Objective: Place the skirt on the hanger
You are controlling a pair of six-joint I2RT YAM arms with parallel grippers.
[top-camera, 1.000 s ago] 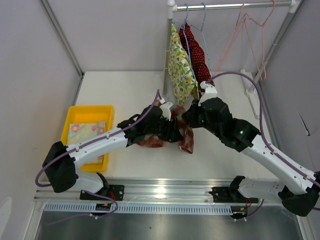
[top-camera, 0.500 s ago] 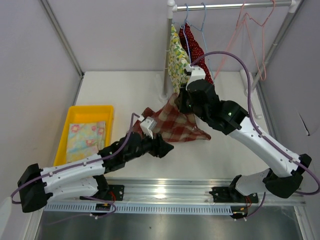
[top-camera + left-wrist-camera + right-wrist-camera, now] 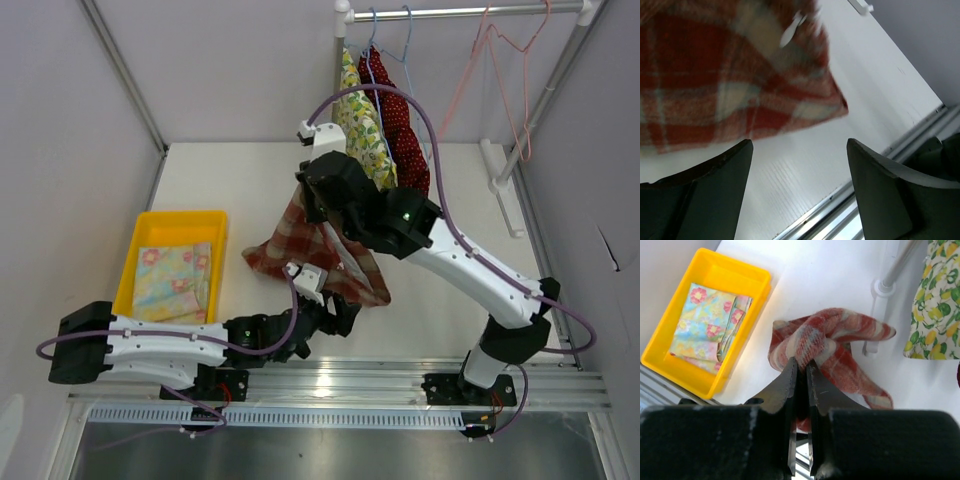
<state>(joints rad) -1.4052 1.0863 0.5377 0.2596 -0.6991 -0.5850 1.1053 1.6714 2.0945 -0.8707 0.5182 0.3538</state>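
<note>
Jaws of the right gripper [image 3: 801, 364] are clamping the skirt [image 3: 275, 250], which is dangling well left of the pink hanger [image 3: 498, 42], while the left gripper [image 3: 799, 150] is gaping empty beneath

A second ago both grippers were bunched over the skirt [image 3: 300, 250] in the middle of the table [image 3: 230, 180]; that has come apart now. The left gripper [image 3: 345, 315] has let go, its jaws spread wide with nothing between them, and it has drawn back low to the near edge of the table, just under the cloth's lower corner. The right gripper [image 3: 310, 203] has swung over to the left, its jaws pinched on a fold of the skirt. The skirt itself, crumpled a second ago and then spread out, now hangs in loose folds from that one grip.
</note>
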